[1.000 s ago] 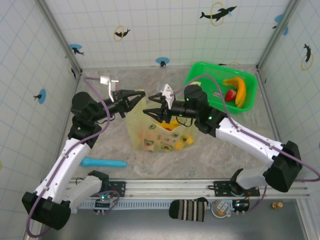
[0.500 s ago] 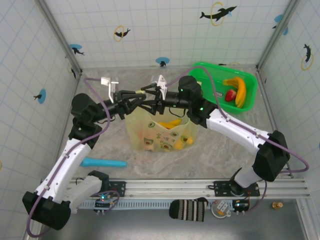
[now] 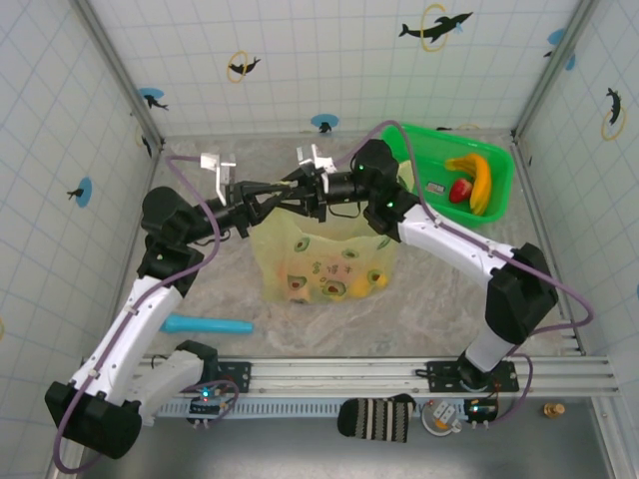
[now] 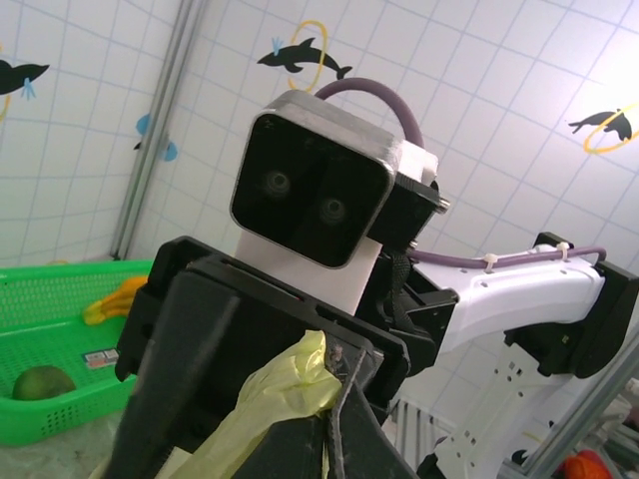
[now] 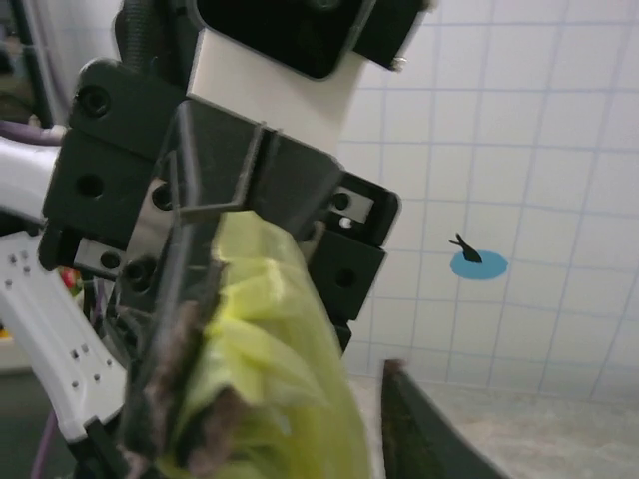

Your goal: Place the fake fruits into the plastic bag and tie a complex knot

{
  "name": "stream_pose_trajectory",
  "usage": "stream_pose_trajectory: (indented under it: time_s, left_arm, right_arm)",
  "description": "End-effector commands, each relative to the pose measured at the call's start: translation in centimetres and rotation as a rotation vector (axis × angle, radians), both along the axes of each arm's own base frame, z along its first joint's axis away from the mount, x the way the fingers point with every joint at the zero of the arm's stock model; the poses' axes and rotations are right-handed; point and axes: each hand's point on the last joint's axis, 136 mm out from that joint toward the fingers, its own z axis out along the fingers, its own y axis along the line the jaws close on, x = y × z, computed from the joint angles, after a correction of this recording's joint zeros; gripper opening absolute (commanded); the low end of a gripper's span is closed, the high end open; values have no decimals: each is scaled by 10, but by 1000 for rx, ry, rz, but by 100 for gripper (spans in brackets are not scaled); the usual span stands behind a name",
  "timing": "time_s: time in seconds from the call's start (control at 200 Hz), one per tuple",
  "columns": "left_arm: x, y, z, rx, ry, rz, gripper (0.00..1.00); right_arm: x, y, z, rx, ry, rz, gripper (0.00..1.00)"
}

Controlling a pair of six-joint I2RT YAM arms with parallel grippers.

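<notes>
Above table [image 3: 459, 299] middle: left hand [image 3: 272, 191] pinches plastic bag [image 3: 321, 261] top edge; right hand [image 3: 297, 191] alongside, grip unclear.

The table [image 3: 449, 299] has a sandy, marbled beige top, walled in by tiled panels. Near its centre stands the plastic bag [image 3: 319, 269], its base on the surface and its top gathered upward. At about two o'clock, near the far right corner, lies a green tray [image 3: 439, 150]. At about eight o'clock, close to the near edge, a teal stick [image 3: 208, 324] lies flat, its right end close to the bag.
</notes>
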Motion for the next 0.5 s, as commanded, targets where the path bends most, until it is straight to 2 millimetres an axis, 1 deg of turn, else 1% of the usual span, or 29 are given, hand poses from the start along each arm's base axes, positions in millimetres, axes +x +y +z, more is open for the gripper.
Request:
stream_pose_trajectory:
  time_s: [0.0,0.045,0.075,0.135,0.21,0.295,0.375,0.495]
  left_arm:
    - [-10,0,6,0,-43,-27,13]
    - [-10,0,4,3,-41,-27,19]
    - [-9,0,4,5,-38,-23,26]
    - [-6,0,2,10,-34,-10,38]
    - [-3,2,1,18,-45,27,48]
    - [3,8,-2,37,-61,104,56]
    - [6,15,-6,51,-80,171,61]
    - [7,22,-12,70,-99,231,63]
  right_arm:
    - [-5,-1,13,24,-29,47,16]
    - [-4,-2,12,22,-28,38,15]
    - [-4,-3,12,24,-29,31,15]
    - [-3,-5,12,26,-34,16,7]
    - [-1,-7,10,27,-39,-12,1]
    - [3,-11,7,20,-48,-52,0]
    - [10,-17,6,19,-49,-93,0]
    - [20,-23,2,7,-38,-132,0]
